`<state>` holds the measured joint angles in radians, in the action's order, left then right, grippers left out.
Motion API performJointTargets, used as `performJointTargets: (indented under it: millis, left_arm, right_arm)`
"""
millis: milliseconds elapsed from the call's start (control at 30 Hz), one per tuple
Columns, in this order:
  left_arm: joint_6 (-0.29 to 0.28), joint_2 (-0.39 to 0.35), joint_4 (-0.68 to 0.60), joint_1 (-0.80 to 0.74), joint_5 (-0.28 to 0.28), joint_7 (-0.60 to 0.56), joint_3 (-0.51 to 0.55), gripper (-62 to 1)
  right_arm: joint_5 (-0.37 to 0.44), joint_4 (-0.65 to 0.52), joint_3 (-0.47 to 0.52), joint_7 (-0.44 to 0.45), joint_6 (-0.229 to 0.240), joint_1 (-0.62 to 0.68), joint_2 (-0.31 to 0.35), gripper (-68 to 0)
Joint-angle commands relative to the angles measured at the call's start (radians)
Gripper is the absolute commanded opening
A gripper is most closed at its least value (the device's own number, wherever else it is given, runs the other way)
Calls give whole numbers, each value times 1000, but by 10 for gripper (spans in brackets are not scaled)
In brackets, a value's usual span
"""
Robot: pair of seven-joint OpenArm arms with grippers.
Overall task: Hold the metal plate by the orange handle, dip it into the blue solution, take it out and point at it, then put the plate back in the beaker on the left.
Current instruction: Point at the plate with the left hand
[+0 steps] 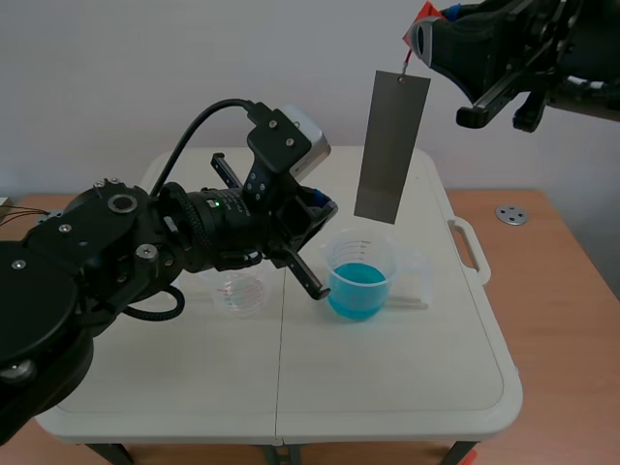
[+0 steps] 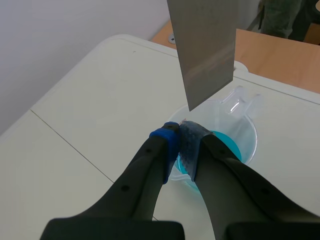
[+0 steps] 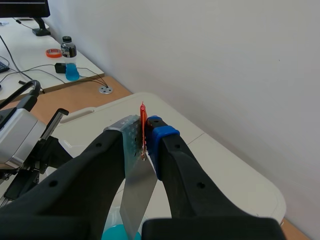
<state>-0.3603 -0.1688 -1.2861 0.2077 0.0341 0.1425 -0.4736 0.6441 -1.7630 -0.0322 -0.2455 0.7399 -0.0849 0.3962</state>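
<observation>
A grey metal plate (image 1: 392, 145) hangs upright above the beaker of blue solution (image 1: 360, 281), clear of the liquid. My right gripper (image 1: 426, 29) is high at the back right, shut on the plate's orange handle (image 3: 143, 117), and the plate (image 3: 137, 190) hangs down between its fingers. My left gripper (image 2: 182, 137) is shut on nothing, its tips just left of the plate's lower edge (image 2: 207, 95), over the beaker (image 2: 235, 140). An empty clear beaker (image 1: 240, 293) stands to the left, partly behind the left arm.
The white folding table (image 1: 387, 387) has a handle (image 1: 469, 247) on its right side. The blue beaker has a clear handle on its right side. A metal disc (image 1: 511, 214) sits on the wooden desk beyond.
</observation>
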Motion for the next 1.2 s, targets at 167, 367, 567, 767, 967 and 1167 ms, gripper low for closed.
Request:
performJointTargets:
  millis: [167,367,567,767,967,1167]
  left_arm:
    - [6,8,-21,8,-6,-15,3,-593]
    - [118,-34,-26,-58,6,-111,57,-593]
    - [169,-137,-53,-215,12,-188,178,-593]
    - [194,-222,-88,-402,8,-245,351,-593]
    - [194,-233,-90,-617,-16,-290,558,-593]
    - [193,-228,-90,-845,-16,-308,671,-593]
  right_arm:
    - [15,-22,6,14,6,-15,14,-662]
    - [15,-22,6,15,6,-15,13,-662]
    - [15,-22,6,14,6,-15,13,-662]
    - [14,-22,5,14,6,-15,13,-662]
    - [11,-14,5,15,6,-15,13,-662]
    - [11,29,-19,16,6,-15,11,-662]
